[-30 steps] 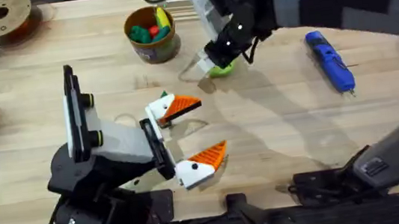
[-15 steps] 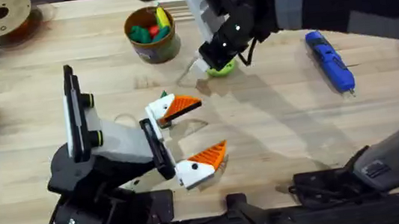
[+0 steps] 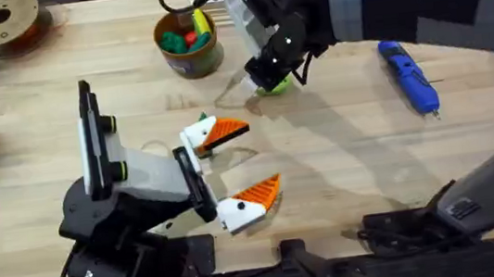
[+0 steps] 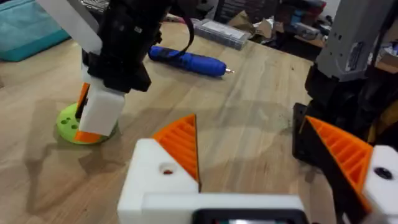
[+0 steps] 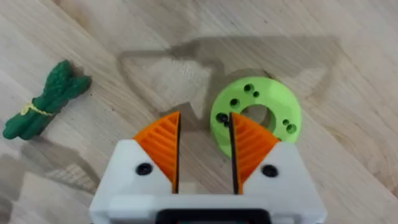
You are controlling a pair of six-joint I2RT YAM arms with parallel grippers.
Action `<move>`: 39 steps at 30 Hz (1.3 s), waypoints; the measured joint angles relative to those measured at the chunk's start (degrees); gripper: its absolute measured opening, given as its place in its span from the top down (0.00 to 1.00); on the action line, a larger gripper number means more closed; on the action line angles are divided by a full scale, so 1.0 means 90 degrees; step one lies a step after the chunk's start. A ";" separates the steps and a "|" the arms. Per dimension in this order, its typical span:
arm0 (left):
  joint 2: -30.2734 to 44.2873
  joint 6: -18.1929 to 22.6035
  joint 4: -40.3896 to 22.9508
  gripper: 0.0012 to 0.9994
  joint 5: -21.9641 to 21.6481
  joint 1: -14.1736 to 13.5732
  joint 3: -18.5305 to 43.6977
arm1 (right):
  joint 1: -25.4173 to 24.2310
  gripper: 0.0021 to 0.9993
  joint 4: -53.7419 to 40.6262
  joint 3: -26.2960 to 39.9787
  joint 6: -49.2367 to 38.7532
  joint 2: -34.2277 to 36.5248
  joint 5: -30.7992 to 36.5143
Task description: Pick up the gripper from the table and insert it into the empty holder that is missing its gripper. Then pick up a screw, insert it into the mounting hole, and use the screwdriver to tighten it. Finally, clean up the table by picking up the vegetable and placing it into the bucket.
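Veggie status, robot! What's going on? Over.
Left gripper open, empty. Right gripper open, above lime-green ring. Vegetable lies on table, ungrasped. Nothing covers it.

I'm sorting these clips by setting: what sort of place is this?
Probably a robotics lab or workshop bench: a wooden table with a blue screwdriver, a filament spool at its far corner, and cluttered shelves behind in the left wrist view.
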 joint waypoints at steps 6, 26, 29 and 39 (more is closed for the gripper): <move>0.0002 0.0002 0.0000 0.01 0.0000 0.0001 0.0000 | 0.0000 0.60 -0.0002 0.0000 0.0002 0.0126 0.0035; 0.0000 0.0002 0.0000 0.01 0.0000 0.0001 0.0000 | 0.0000 0.61 0.0083 0.0000 0.0002 0.0202 0.0172; 0.0002 0.0002 0.0000 0.01 0.0000 0.0001 0.0000 | 0.0000 0.61 0.0091 0.0000 0.0001 0.0202 0.0172; 0.0002 0.0002 0.0000 0.01 0.0000 0.0001 0.0000 | 0.0000 0.68 0.0096 0.0000 0.0002 0.0308 0.0176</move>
